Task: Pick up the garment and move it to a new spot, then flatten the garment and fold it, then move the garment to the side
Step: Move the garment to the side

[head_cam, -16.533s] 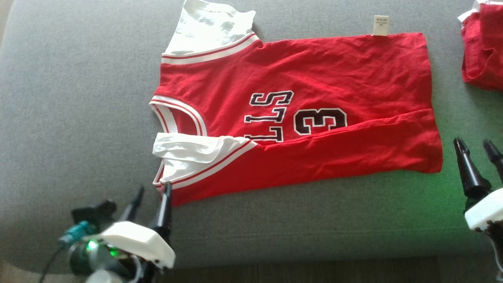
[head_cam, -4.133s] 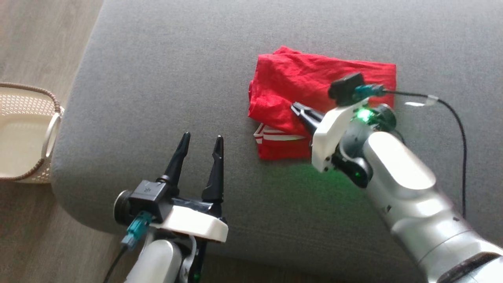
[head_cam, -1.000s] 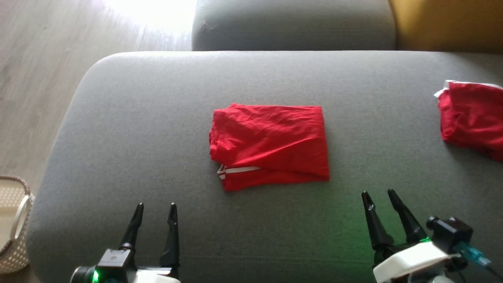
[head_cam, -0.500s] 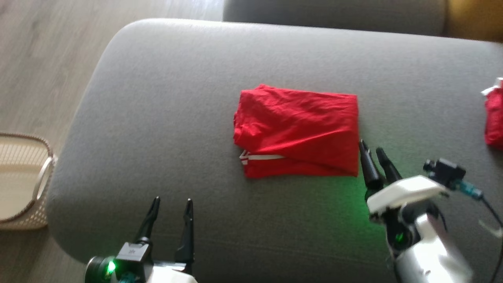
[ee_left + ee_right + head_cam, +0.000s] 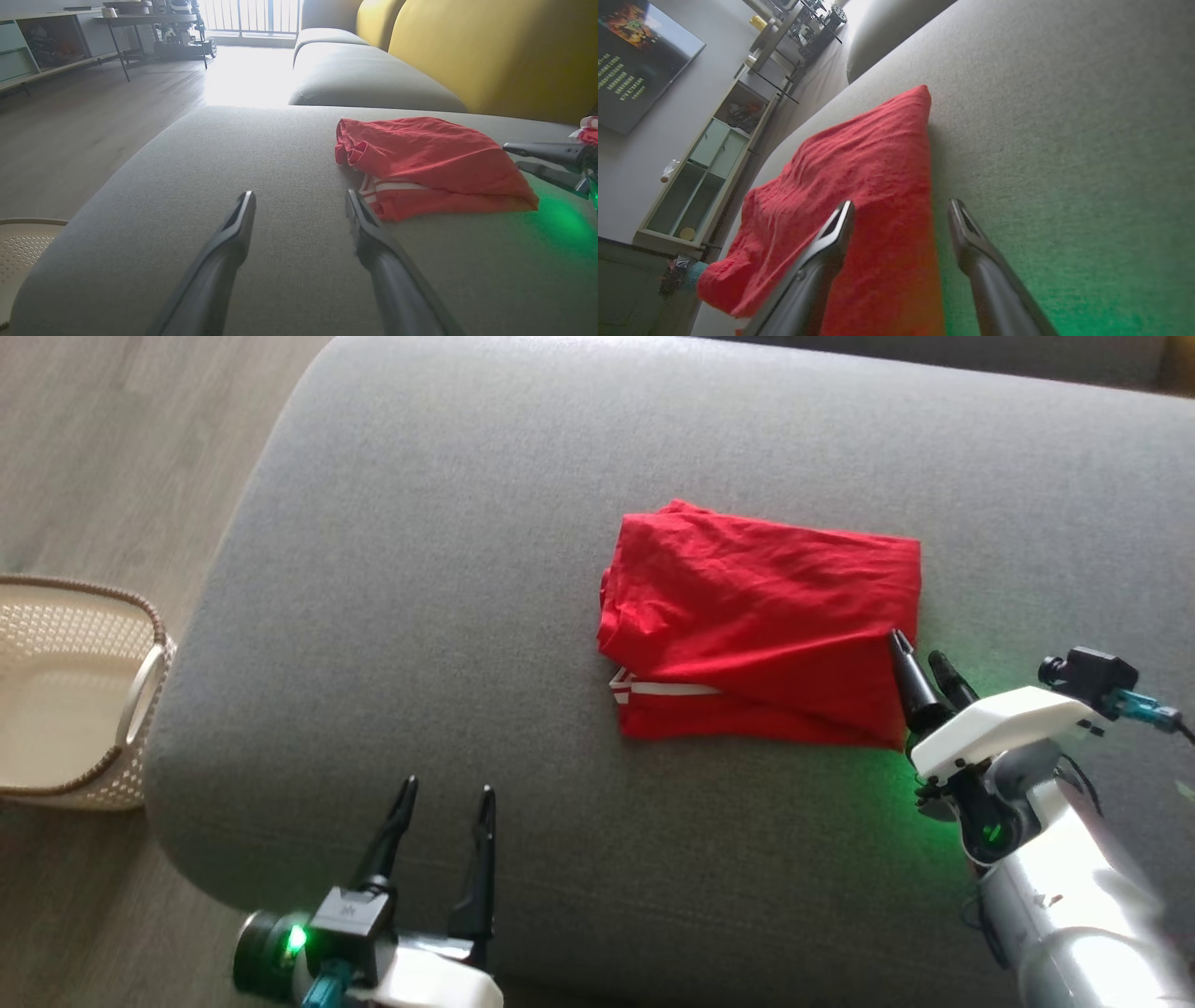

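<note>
The garment is a red jersey folded into a compact rectangle, a white-striped edge peeking out at its lower left, lying on the grey sofa cushion. My right gripper is open at the garment's right edge. In the right wrist view its gripper straddles that edge, with one finger over the red cloth and the other over bare cushion. My left gripper is open near the cushion's front edge, well short of the garment. The left wrist view shows its gripper empty, the garment ahead to the right.
A cream woven basket stands on the wooden floor left of the sofa. A yellow backrest rises behind the cushions. Another red cloth peeks in at the far right. Bare cushion lies left of the garment.
The head camera has turned left and down. My right gripper has come over from the front edge to the garment's right edge, still open. The folded garment has stayed put.
</note>
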